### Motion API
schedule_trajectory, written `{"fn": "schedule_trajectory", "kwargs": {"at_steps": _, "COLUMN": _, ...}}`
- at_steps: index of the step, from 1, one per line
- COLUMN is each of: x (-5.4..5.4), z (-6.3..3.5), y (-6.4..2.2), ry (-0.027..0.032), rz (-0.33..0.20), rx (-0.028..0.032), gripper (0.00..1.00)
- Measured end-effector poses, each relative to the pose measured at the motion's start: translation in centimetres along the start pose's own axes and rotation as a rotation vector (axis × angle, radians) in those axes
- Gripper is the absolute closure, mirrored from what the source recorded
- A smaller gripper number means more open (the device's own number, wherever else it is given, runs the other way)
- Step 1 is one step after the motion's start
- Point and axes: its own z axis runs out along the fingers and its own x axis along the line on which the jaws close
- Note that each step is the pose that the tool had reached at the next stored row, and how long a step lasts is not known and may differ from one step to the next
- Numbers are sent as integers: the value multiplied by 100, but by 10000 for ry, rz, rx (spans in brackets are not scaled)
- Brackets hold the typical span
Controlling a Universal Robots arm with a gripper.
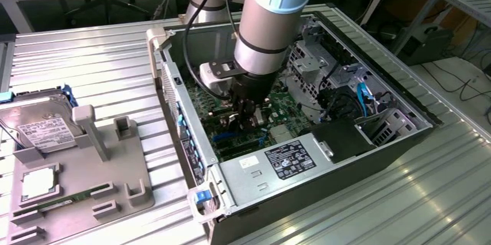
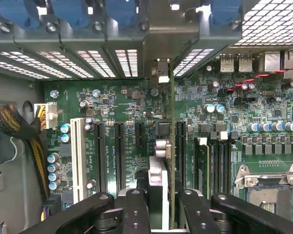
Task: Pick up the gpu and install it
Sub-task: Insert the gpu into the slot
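Note:
The gpu (image 2: 171,146) is seen edge-on in the wrist view as a thin card standing upright between my fingers (image 2: 136,209), with a silvery part on its near end. Its far end reaches the rear slot openings of the computer case (image 2: 158,73). It stands over the motherboard (image 2: 117,107), in line with the black expansion slots. My gripper (image 2: 163,214) is shut on the card. In the exterior view my gripper (image 1: 244,115) is deep inside the open case (image 1: 172,78), low over the board, and the arm hides most of the card.
A white slot (image 2: 78,156), memory slots (image 2: 215,161) and the processor socket (image 2: 268,190) flank the card. A braided cable bundle (image 2: 10,122) lies by the case wall. The power supply (image 1: 284,161) fills the case's near end. On the exterior view's left, a grey fixture (image 1: 115,170) holds a hard drive (image 1: 42,130) and a green memory stick (image 1: 57,203).

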Motion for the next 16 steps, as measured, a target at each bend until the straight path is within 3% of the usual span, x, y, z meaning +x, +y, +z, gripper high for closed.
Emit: {"fn": "schedule_trajectory", "kwargs": {"at_steps": 16, "x": 0, "z": 37, "y": 6, "ry": 1, "rz": 2, "rx": -1, "gripper": 72}}
